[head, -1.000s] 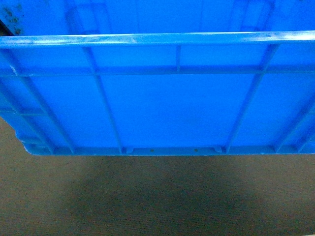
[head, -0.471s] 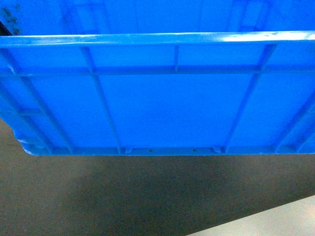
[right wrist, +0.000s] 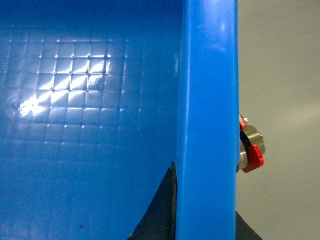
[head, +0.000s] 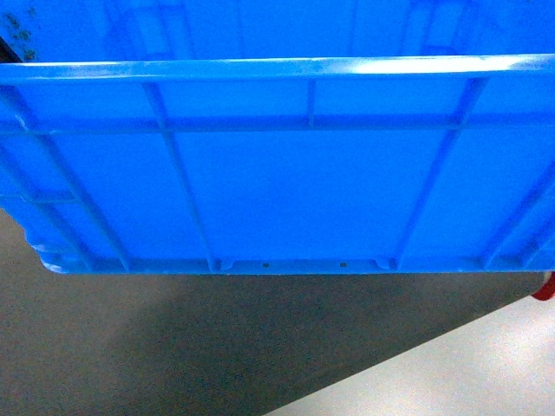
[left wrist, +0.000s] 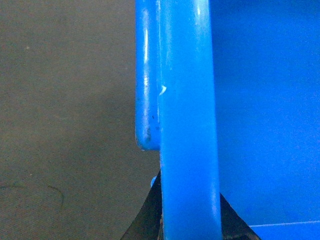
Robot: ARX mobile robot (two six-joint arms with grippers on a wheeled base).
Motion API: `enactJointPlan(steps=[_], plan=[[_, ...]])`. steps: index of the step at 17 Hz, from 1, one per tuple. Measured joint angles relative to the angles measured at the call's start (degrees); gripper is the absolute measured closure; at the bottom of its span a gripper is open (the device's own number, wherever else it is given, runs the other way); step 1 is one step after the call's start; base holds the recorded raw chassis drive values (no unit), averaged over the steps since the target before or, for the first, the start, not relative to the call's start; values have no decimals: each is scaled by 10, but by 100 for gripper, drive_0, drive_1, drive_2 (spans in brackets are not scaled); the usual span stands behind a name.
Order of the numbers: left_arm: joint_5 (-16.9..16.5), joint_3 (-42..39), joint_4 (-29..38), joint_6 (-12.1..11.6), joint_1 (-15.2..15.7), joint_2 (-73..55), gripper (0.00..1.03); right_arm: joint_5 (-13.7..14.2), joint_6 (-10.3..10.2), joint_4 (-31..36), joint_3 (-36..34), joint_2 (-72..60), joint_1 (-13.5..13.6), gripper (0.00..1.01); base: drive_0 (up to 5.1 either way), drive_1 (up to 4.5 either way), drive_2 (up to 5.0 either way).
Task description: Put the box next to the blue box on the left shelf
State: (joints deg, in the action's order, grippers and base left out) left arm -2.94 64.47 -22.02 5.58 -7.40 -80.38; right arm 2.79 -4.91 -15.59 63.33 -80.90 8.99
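- The box (head: 295,199) is big and bright blue, and it fills most of our head view, right up close to us.
- We see its long side wall, with ribs running up and down it and a thick band along the top rim.
- Two small slots sit along its bottom edge, near the middle.
- Under the box we see the floor (head: 173,347), dark and brownish, with a paler grey patch at the lower right.
- The bottom edge of the box shows no contact with the floor; the box looks held up in the air.
- A small red thing (head: 546,286) peeks out at the right edge, just under the box.
- Our left gripper (left wrist: 190,220) sits at the rim of the box, with one dark finger on each side of the rim wall.
- So our left gripper looks clamped on the box rim.
- Our right gripper (right wrist: 200,220) does the same on the other rim, one dark finger inside the box and one outside.
- In the right wrist view we see the inside bottom of the box, with a grid of little squares that shine.
- In that view a red and silver part (right wrist: 250,147) sticks out just beside the outer wall.
- We cannot see the shelf in any view.
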Motion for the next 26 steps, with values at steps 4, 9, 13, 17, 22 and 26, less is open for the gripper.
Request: enactJointPlan(steps=[4, 9, 13, 17, 22, 26], plan=[[0, 0, 0, 0, 0, 0, 98, 0, 0, 0, 0, 0, 0, 94, -105, -105, -105], [0, 0, 0, 0, 0, 0, 98, 0, 0, 0, 0, 0, 0, 94, -158, -158, -158], [0, 0, 0, 0, 0, 0, 98, 0, 0, 0, 0, 0, 0, 94, -149, -149, -149], [0, 0, 0, 0, 0, 0, 98, 0, 0, 0, 0, 0, 0, 94, -154, -154, -154], [0, 0, -1, 0, 0, 0, 98, 0, 0, 0, 0, 0, 0, 94, -145, -145, -145], [0, 0, -1, 0, 0, 0, 98, 0, 0, 0, 0, 0, 0, 94, -166, -166, -166]])
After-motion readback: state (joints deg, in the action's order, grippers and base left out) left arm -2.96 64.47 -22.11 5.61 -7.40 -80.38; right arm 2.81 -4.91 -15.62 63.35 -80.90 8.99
